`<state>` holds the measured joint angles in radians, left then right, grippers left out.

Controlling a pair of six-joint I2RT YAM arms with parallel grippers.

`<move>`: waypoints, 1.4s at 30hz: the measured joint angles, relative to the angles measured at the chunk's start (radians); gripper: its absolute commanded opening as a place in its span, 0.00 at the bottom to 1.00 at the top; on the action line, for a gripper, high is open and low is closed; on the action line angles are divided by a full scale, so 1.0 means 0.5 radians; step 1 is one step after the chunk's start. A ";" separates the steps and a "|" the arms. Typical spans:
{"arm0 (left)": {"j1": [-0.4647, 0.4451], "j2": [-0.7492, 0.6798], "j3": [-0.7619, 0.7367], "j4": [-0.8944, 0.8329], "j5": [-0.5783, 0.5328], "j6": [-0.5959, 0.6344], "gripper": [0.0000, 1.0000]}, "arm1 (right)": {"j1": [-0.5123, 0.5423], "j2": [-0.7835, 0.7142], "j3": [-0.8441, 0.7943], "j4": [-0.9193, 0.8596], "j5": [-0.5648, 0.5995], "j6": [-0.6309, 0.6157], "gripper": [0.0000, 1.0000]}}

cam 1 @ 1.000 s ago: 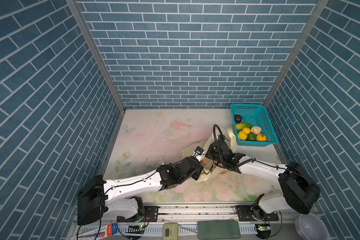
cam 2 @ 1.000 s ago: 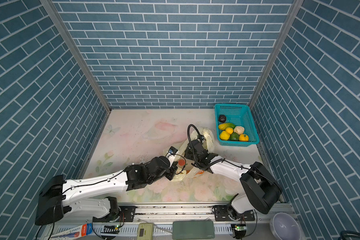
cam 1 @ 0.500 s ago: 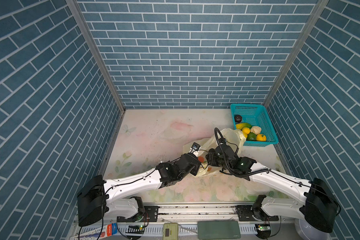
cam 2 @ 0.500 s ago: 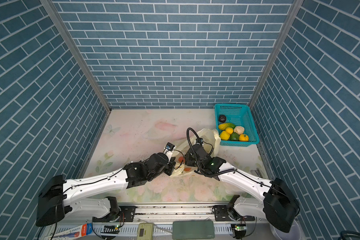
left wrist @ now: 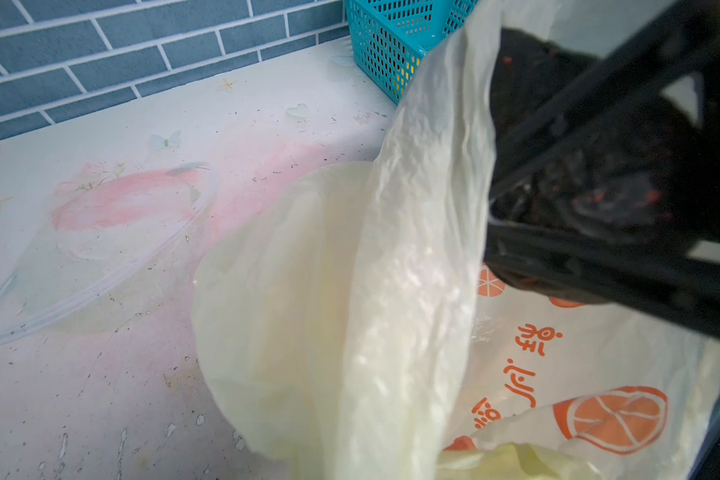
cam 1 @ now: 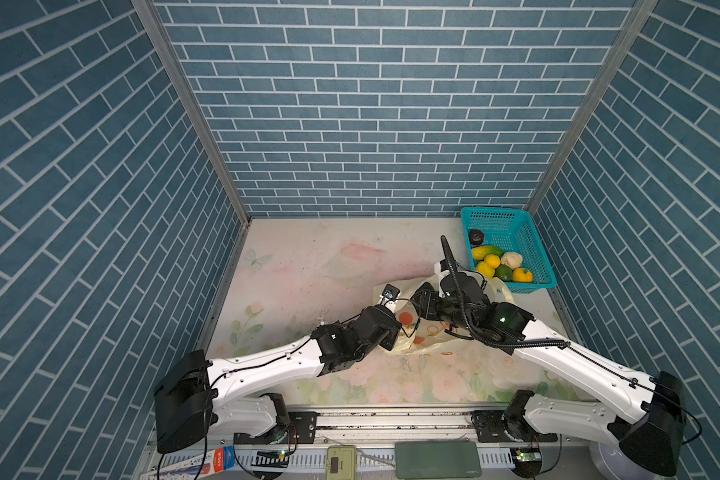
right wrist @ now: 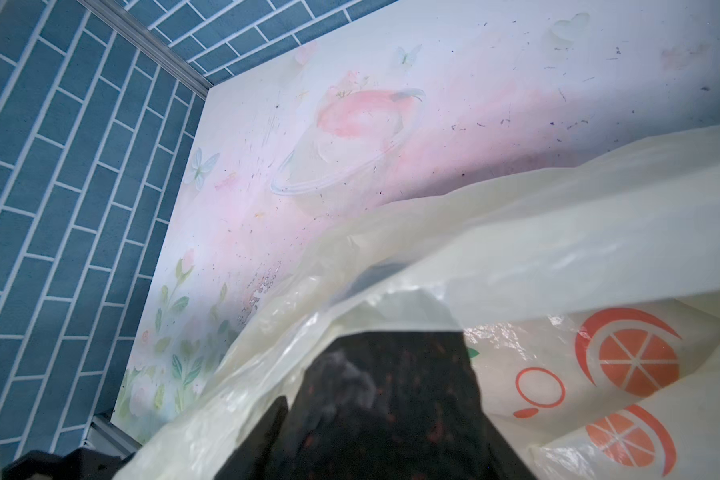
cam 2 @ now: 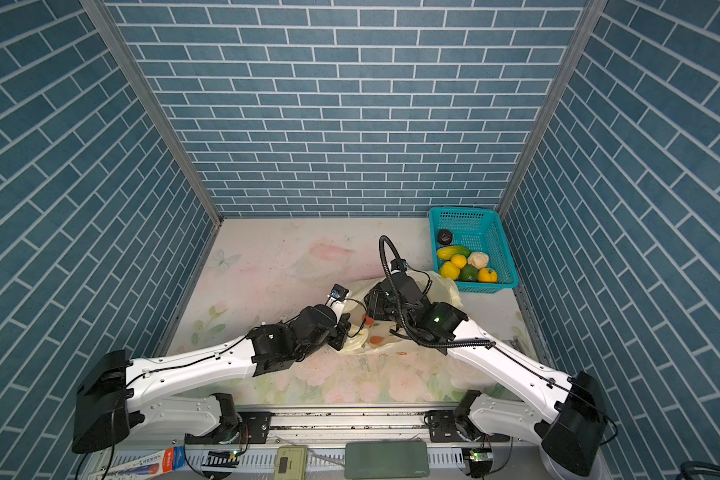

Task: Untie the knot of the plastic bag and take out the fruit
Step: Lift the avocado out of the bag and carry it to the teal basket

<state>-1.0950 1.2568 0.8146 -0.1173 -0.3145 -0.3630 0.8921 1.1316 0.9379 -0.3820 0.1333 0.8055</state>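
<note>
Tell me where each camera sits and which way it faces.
Top views: high over the near edge, looking down at table, basket, bag; left arm, right arm show.
Left wrist: on left arm, faces bag and basket; shows right pincer gripping dark fruit.
Right wrist: on right arm, faces bag, table; shows own pincer.
Shared: both wrist views see bag, fruit.

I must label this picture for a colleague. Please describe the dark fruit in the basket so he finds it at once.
Find the teal basket in the far right corner of the table. The dark fruit lies alone toward its far end; the others, yellow, green and cream, huddle at the near end.
</note>
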 measured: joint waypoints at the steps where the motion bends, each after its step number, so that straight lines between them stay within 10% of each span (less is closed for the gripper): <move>1: 0.000 0.000 0.000 -0.006 -0.002 0.000 0.00 | 0.000 0.002 0.002 -0.001 -0.005 0.000 0.44; 12: 0.014 -0.073 -0.010 -0.142 -0.047 -0.001 0.00 | -0.147 0.007 0.493 -0.198 -0.040 -0.132 0.44; 24: 0.055 -0.231 -0.062 -0.305 -0.130 -0.017 0.00 | -0.958 0.134 0.681 -0.226 -0.273 -0.348 0.45; 42: 0.117 -0.319 -0.091 -0.395 -0.156 -0.040 0.00 | -1.870 1.453 1.064 0.153 -0.546 -0.463 0.45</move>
<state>-1.0363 1.0973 0.7692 -0.3149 -0.3927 -0.3832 -0.0429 1.8580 1.4696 -0.3058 -0.1398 0.5739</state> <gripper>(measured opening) 0.044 0.578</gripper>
